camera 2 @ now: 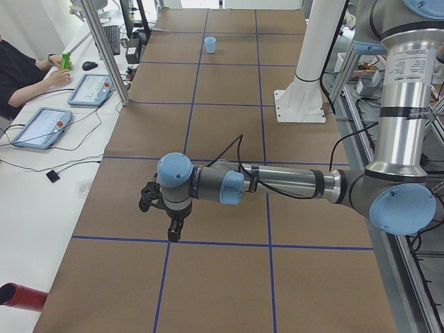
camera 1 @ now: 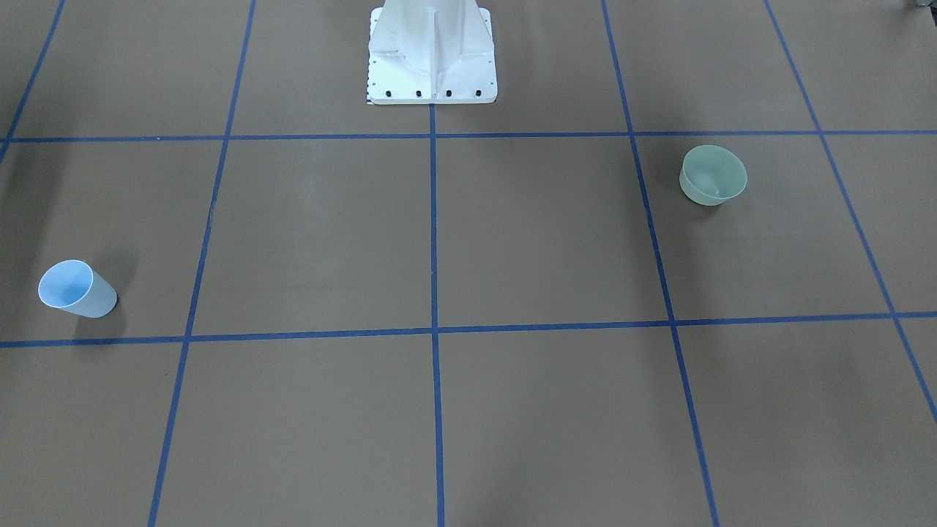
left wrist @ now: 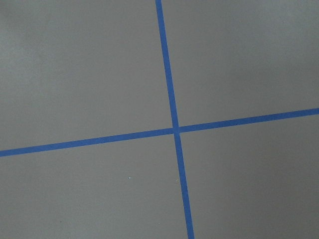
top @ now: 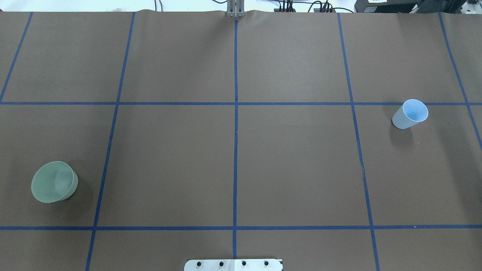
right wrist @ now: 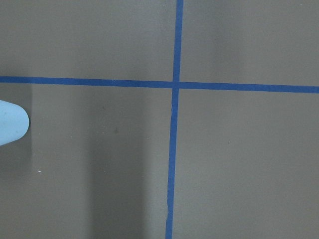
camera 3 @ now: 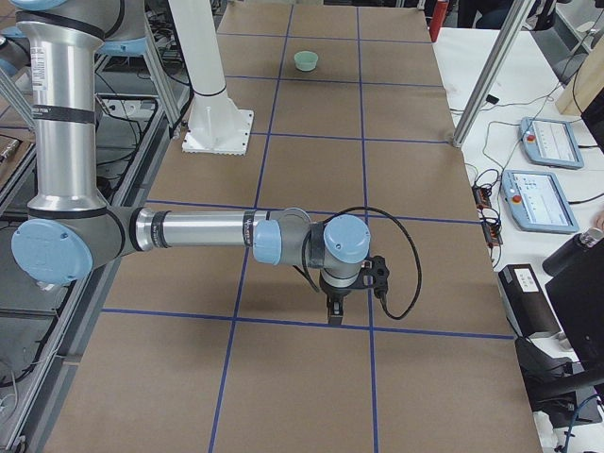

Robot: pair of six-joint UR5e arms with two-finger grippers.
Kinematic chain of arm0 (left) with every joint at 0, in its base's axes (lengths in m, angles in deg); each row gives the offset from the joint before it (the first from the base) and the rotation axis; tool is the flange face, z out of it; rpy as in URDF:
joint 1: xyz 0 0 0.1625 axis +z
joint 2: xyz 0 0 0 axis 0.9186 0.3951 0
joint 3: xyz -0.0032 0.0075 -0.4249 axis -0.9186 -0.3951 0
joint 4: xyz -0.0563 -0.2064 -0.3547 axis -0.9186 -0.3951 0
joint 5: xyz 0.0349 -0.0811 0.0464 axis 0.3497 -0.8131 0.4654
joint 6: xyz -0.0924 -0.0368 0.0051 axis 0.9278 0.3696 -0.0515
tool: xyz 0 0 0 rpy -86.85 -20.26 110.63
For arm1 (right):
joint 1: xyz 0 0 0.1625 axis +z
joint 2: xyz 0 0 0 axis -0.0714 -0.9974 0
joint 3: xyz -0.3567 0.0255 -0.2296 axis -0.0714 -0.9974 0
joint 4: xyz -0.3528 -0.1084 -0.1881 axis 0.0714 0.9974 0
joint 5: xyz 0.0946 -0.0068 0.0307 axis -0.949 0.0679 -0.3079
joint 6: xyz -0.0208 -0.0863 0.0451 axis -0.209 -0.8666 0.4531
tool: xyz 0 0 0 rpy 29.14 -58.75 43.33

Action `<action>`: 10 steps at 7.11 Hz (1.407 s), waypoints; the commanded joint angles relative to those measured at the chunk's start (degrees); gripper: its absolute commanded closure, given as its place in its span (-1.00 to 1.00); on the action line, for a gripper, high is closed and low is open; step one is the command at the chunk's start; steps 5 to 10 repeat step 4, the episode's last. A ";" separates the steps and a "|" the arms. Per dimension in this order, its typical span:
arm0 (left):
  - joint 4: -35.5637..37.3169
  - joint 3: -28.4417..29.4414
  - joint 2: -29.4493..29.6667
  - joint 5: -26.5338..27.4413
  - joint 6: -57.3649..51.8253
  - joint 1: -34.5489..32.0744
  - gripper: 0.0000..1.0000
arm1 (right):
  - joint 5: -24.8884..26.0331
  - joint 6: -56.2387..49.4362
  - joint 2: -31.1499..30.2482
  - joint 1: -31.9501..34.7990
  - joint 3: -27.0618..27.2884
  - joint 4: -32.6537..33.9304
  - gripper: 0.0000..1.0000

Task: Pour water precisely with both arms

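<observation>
Light-blue cup (top: 410,114) upright, mouth up, far right on surface (top: 233,158), water not discernible, pale-green bowl (top: 54,181) near left, left arm (camera 2: 277,182), right arm (camera 3: 198,231) outstretched level, left claw (camera 2: 173,234), right claw (camera 3: 335,311) pointing down, spread cannot be told

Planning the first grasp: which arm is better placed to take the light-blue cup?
Right, probably. The light-blue cup stands on the robot's right side, and the right wrist view catches its edge.

Left arm (camera 2: 291,184) and right arm (camera 3: 189,231): grey tubes with light-blue joint caps. Each is shown stretched level above the brown surface (camera 2: 222,277), upper section upright, wrist turned downward.
</observation>
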 commanded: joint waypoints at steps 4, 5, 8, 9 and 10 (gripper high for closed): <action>0.00 0.06 -0.09 0.00 0.00 0.00 -1.00 | 0.00 0.19 0.15 0.02 0.41 -0.01 -1.00; 0.00 0.06 -0.09 0.00 0.00 0.00 -1.00 | 0.00 0.19 0.15 0.02 0.41 -0.01 -1.00; 0.00 0.06 -0.09 0.00 0.00 0.00 -1.00 | 0.00 0.19 0.15 0.02 0.41 -0.01 -1.00; 0.00 0.06 -0.09 0.00 0.00 0.00 -1.00 | 0.00 0.19 0.15 0.02 0.41 -0.01 -1.00; 0.00 0.06 -0.09 0.00 0.00 0.00 -1.00 | 0.00 0.19 0.15 0.02 0.41 -0.01 -1.00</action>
